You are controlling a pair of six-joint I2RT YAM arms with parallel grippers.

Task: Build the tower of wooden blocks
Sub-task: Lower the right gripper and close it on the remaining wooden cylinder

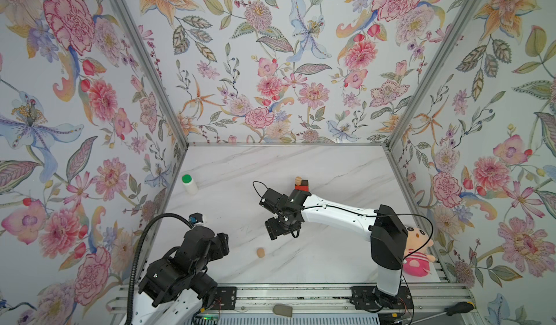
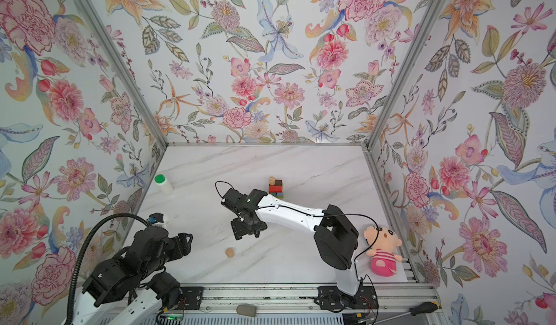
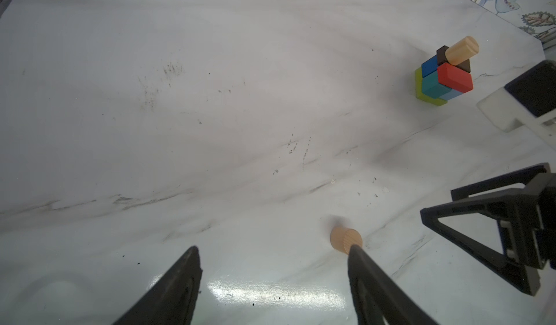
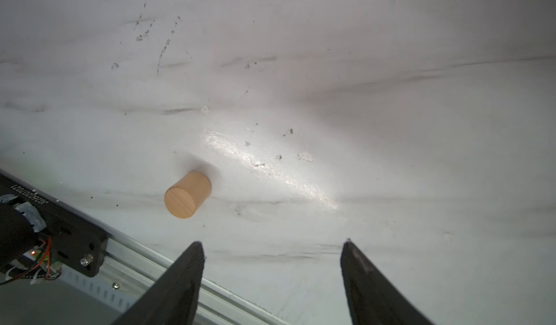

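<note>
- White bottle (image 1: pixel 189 184) with a green cap: stands near the left wall of the tabletop (image 1: pixel 331 170).
- Left tool (image 3: pixel 272 266): jaws apart and empty, held over the front left of the tabletop.
- Loose tan cylinder (image 4: pixel 188 194): stands upright on the tabletop, between the two tools and touched by neither.
- Right tool (image 4: pixel 272 242): jaws apart and empty, pointing down towards the tabletop just behind the loose cylinder.
- Wood block tower (image 3: pixel 445 77): stands mid-tabletop behind the right arm's wrist. It has a lime-green base, then teal, blue and light-blue cubes, then red and dark-brown oblongs, with a tan cylinder standing on top.
- Pink plush doll (image 2: pixel 382 248): lies at the front right corner.
</note>
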